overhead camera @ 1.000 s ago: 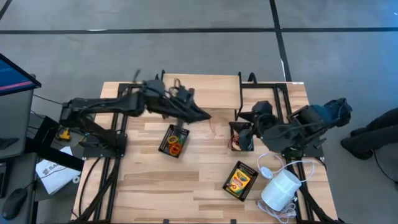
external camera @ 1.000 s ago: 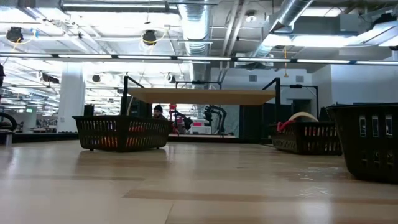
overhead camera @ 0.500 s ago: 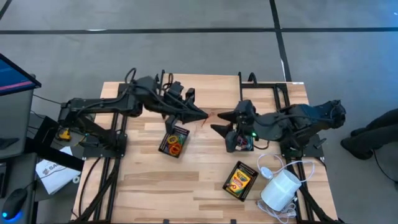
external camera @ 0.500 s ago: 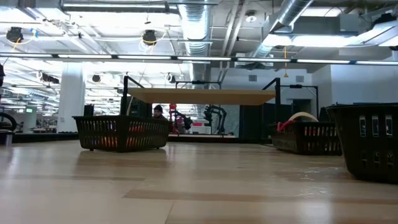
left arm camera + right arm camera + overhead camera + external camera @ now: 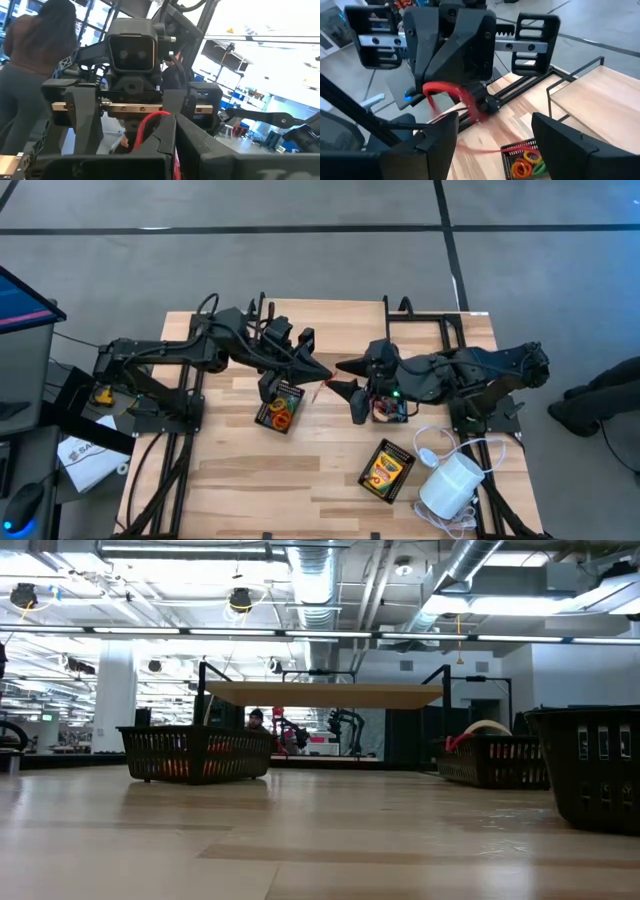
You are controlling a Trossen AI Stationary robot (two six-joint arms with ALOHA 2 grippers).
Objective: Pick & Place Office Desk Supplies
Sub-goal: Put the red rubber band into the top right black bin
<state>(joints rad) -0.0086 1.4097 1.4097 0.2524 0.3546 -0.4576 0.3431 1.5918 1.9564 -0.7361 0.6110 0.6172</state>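
Left claw point(image 5: 322, 373) pinching red elastic loop point(image 5: 451, 97), right claw point(image 5: 345, 377) spread opposite

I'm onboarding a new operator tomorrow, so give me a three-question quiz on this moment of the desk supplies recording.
1. True or false: the left hand is shut on a thin red elastic loop.
2. Multiple choice: the right hand is (A) shut on a crayon box, (B) open, facing the left hand above the table, (C) resting inside a tray.
3. Fill in: the yellow-and-green crayon box lies in a black basket beside the white ______ with a white cord.

Key: 1 true; 2 B; 3 cylinder.
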